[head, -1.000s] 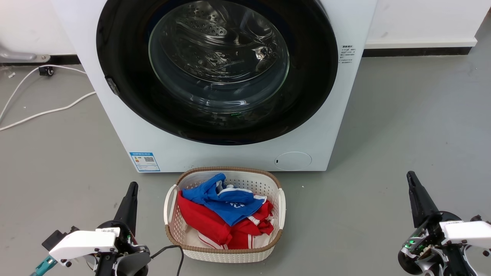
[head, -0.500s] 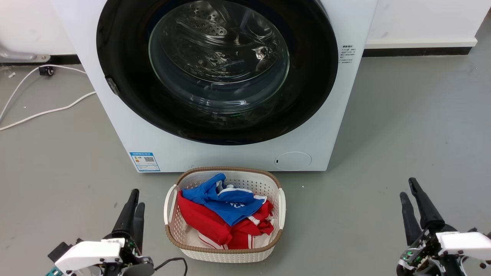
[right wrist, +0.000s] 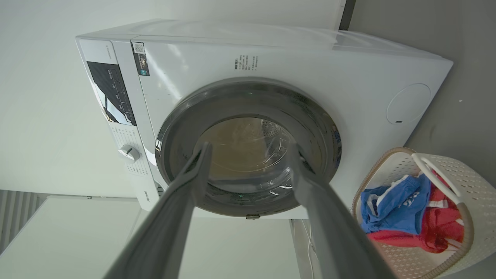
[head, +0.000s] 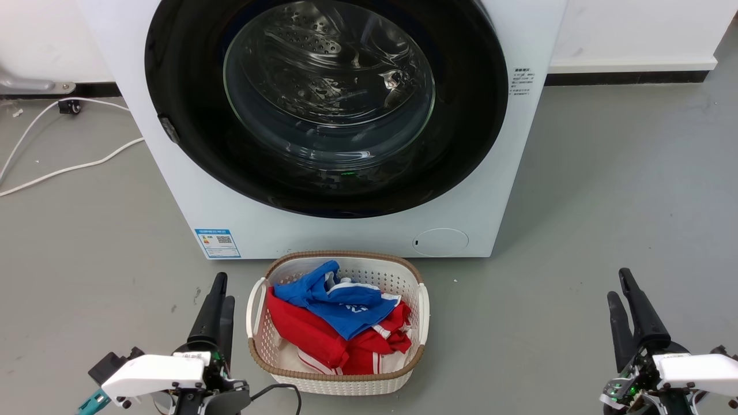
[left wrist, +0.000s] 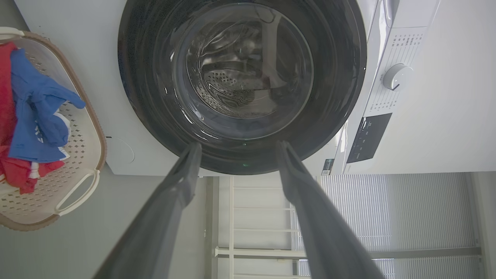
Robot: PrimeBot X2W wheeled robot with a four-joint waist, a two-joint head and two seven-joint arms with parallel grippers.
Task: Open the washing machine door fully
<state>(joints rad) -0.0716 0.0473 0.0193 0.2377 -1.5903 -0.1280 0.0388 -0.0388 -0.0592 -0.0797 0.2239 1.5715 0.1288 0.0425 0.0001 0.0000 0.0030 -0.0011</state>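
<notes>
**Barely begun: door shut, both claws empty**

Nothing done so far, judging by the washing machine door: shut flush against the white front of the washing machine, with no gap around the black rim in the head view or either wrist view. Left to do, then, the whole job: reaching the rim, getting hold of it, pulling it off its catch, swinging it wide. Worth noting the laundry basket of red and blue clothes on the floor just in front of the machine, probably below the door's sweep.

Left claw: raised to about the door's height, well above the basket and to its left, pointing towards the machine. By its wrist view, parted by a moderate gap, gripping nothing, touching nothing. Right claw: well off to the right over bare floor, likewise parted, likewise empty. Both well short of the door.
</notes>
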